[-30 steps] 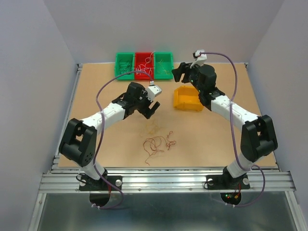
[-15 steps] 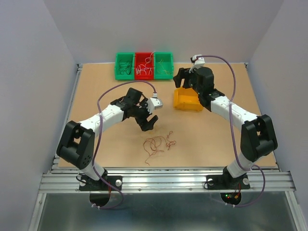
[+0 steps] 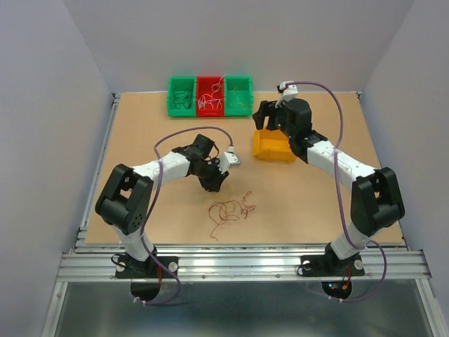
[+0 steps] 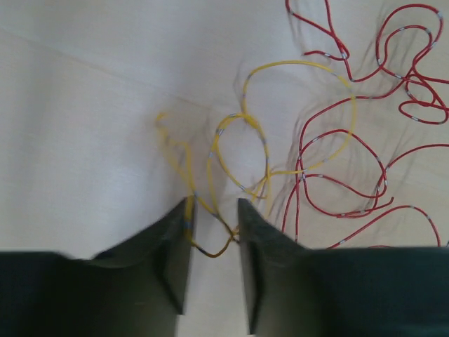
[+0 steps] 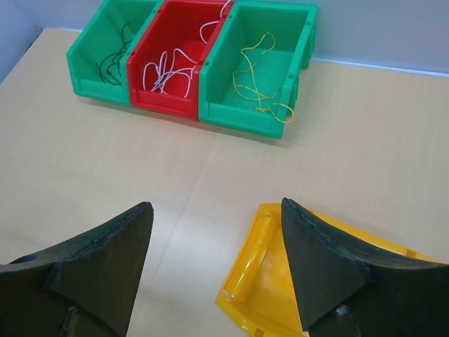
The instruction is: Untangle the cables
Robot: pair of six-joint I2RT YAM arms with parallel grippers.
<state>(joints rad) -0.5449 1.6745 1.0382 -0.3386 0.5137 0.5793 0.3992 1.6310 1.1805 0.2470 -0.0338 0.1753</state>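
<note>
The cables (image 3: 228, 209) lie as a small tangle of thin red and yellow wire on the table, near the front middle. My left gripper (image 3: 216, 181) is down at the tangle's upper left edge. In the left wrist view its jaws (image 4: 214, 203) stand a narrow gap apart, with a loop of the yellow cable (image 4: 309, 63) lying between the fingertips and touching both. The red cable (image 4: 383, 179) curls just to the right. My right gripper (image 5: 217, 203) hangs wide open and empty by the far left corner of the yellow bin (image 5: 280, 288).
A row of three bins stands at the back edge: a green bin (image 3: 181, 95) with dark wires, a red bin (image 3: 209, 95) with white wires and a green bin (image 3: 237, 95) with yellow wires. The yellow bin (image 3: 273, 146) sits right of centre.
My left arm has swung down and toward the tangle, and its jaws have gone from wide open to a narrow gap round the yellow cable. The right gripper has dipped toward the yellow bin.
</note>
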